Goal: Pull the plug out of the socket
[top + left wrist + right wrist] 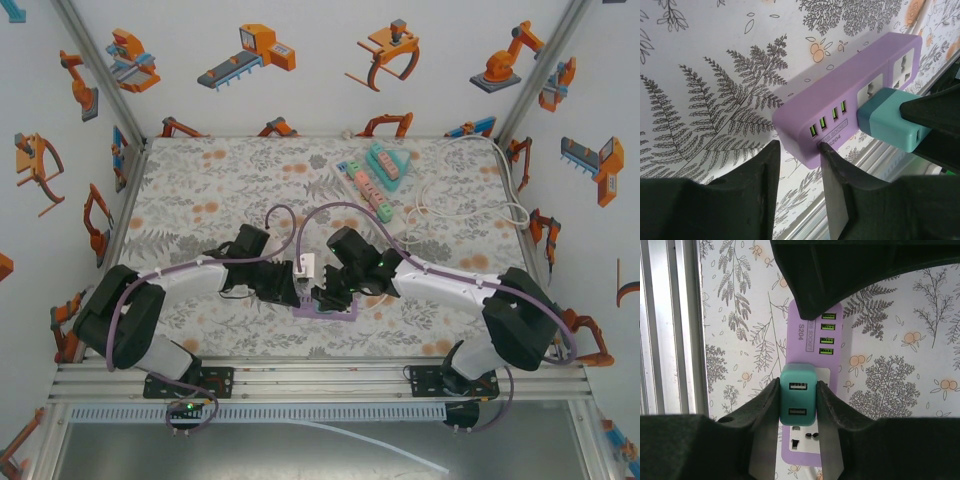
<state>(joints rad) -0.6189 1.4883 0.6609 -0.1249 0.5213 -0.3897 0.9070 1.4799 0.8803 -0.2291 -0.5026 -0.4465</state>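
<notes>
Clearly, from its wrist, right end effector (798, 387) clamps teal plug (798, 399)

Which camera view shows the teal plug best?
The right wrist view: the teal plug sits centred between the right tool's fingers, both USB ports facing the camera. The left wrist view shows it from the side, partly covered. The top external view shows it tiny.

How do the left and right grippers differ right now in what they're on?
The right gripper is clamped on the teal plug; the left gripper straddles the USB end of the purple socket strip, grip unclear. The right works mid-strip, the left at its end. Both are down on the same strip.
</notes>
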